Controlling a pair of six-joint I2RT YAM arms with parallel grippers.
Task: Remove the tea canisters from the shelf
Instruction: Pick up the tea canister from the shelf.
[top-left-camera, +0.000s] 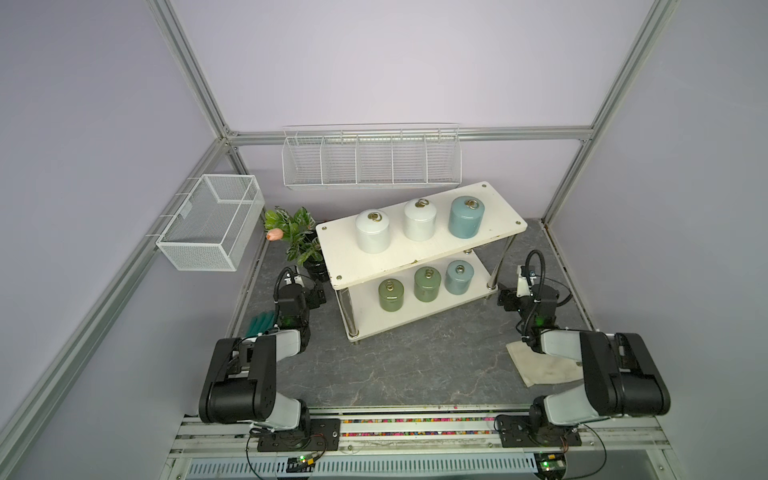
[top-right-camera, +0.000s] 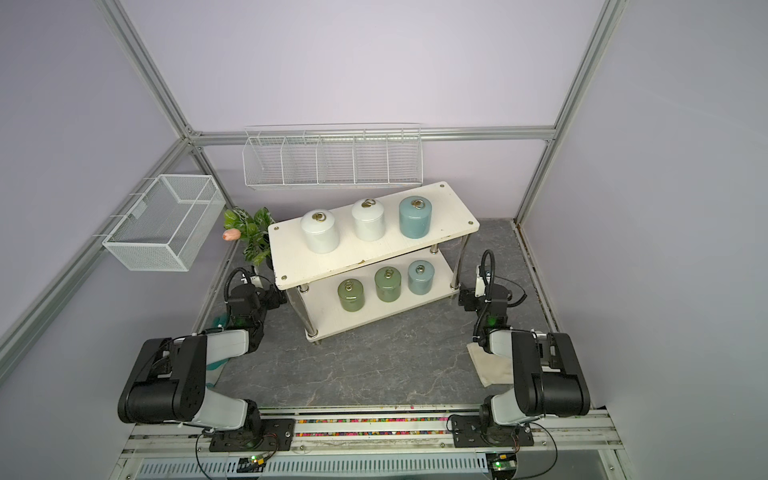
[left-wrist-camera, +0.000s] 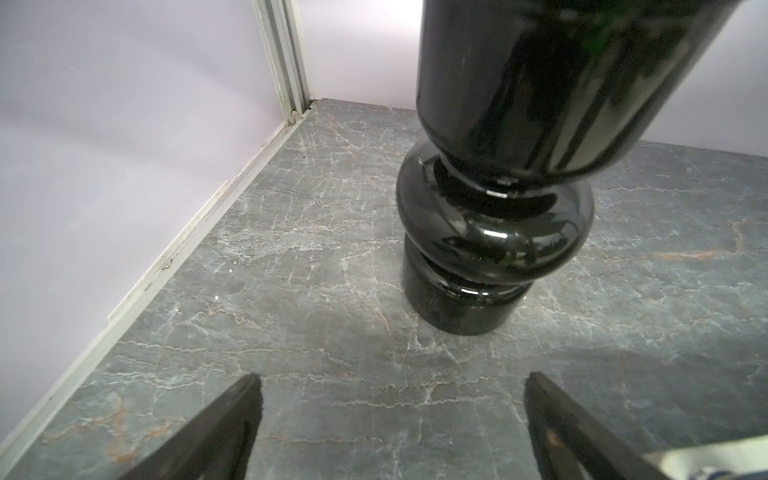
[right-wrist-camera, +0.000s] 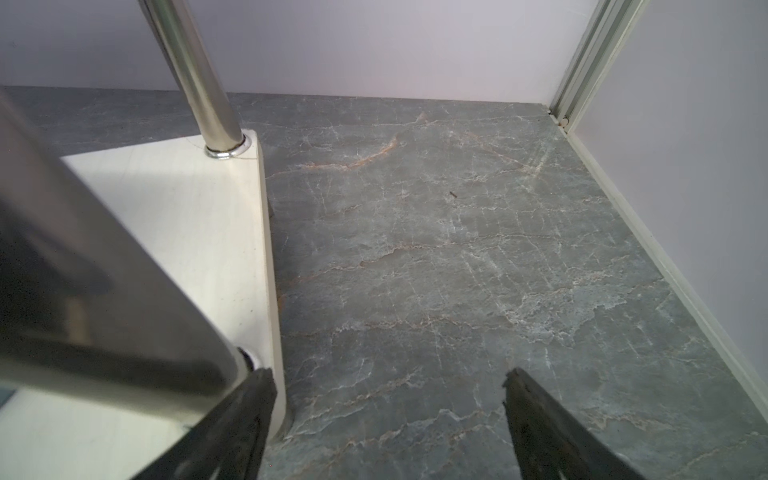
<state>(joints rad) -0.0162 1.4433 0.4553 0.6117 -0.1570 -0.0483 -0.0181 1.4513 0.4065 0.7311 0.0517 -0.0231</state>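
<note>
The cream two-tier shelf (top-left-camera: 494, 208) (top-right-camera: 451, 208) stands slanted at the back of the marble table. On its top board are two white tea canisters (top-left-camera: 372, 231) (top-left-camera: 419, 219) and a pale blue one (top-left-camera: 467, 217). The lower board holds two olive canisters (top-left-camera: 391, 296) (top-left-camera: 427, 284) and a pale blue one (top-left-camera: 459, 277). My left gripper (left-wrist-camera: 392, 380) (top-left-camera: 316, 297) is open and empty, low by the shelf's left end. My right gripper (right-wrist-camera: 390, 374) (top-left-camera: 505, 299) is open and empty at the lower board's right corner (right-wrist-camera: 187, 232), one finger close to a chrome leg.
A glossy black pot (left-wrist-camera: 494, 232) with a leafy plant (top-left-camera: 295, 232) stands just ahead of the left gripper. White wire baskets hang on the left wall (top-left-camera: 210, 222) and back wall (top-left-camera: 372, 160). A cream cloth (top-left-camera: 540, 365) lies under the right arm. Green sticks (top-left-camera: 259, 326) lie beside the left arm.
</note>
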